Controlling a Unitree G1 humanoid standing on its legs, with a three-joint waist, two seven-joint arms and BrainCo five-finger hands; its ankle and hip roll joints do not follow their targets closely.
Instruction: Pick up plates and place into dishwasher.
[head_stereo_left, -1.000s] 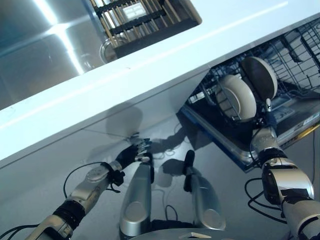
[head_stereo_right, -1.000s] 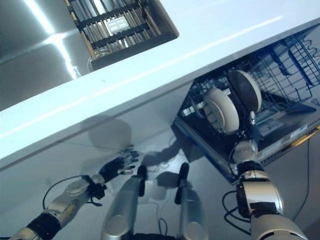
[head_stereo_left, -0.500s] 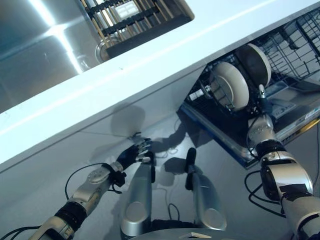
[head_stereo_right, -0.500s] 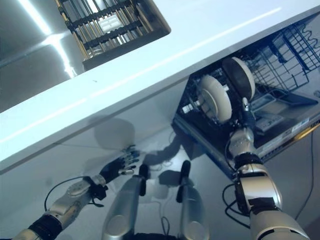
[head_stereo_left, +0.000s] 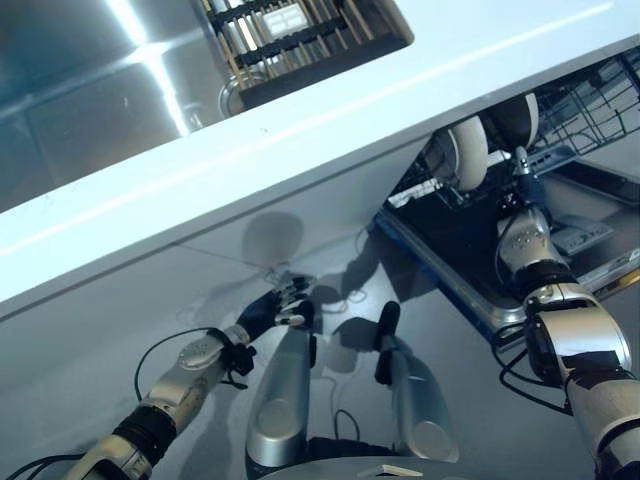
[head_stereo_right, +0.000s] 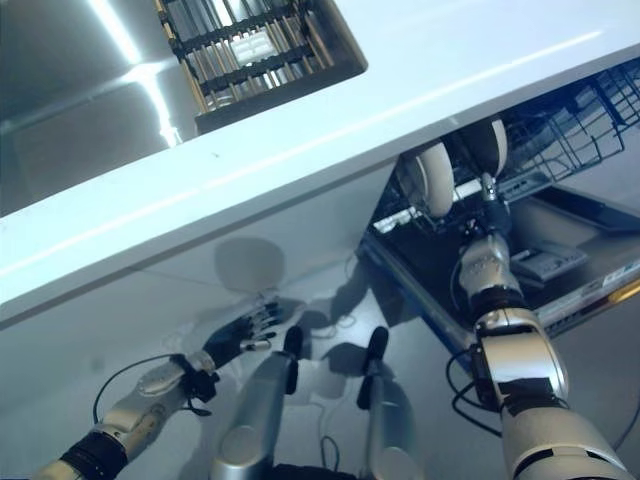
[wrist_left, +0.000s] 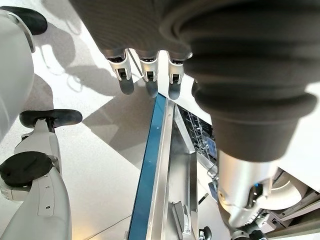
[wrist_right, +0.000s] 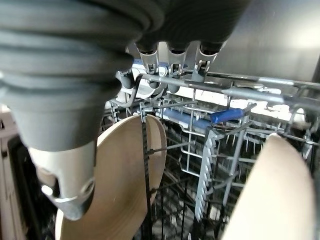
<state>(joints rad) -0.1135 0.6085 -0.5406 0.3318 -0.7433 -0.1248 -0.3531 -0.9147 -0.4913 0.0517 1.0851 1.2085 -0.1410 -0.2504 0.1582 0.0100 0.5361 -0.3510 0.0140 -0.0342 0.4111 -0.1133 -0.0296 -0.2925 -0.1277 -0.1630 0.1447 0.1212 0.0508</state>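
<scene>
Two beige plates stand on edge in the blue wire dishwasher rack (head_stereo_left: 590, 100): one (head_stereo_left: 467, 152) in front and one (head_stereo_left: 516, 118) behind it, both partly under the counter. In the right wrist view the nearer plate (wrist_right: 120, 175) and the other plate (wrist_right: 272, 195) flank the tines. My right hand (head_stereo_left: 522, 190) reaches up to the rack's front, its fingers (wrist_right: 175, 60) fairly straight against the top wire (wrist_right: 240, 87) and holding nothing. My left hand (head_stereo_left: 268, 310) hangs low by the floor with its fingers (wrist_left: 146, 75) relaxed and empty.
A white counter (head_stereo_left: 300, 130) runs across above the dishwasher. In it sits a steel sink (head_stereo_left: 80, 90) with a dark slatted drainer (head_stereo_left: 300, 30). The lowered dishwasher door (head_stereo_left: 450, 290) juts out over the floor at my right.
The plates and rack now sit farther under the counter edge, and my right hand has gone in with them. The camera has shifted a little. The left hand stays low.
</scene>
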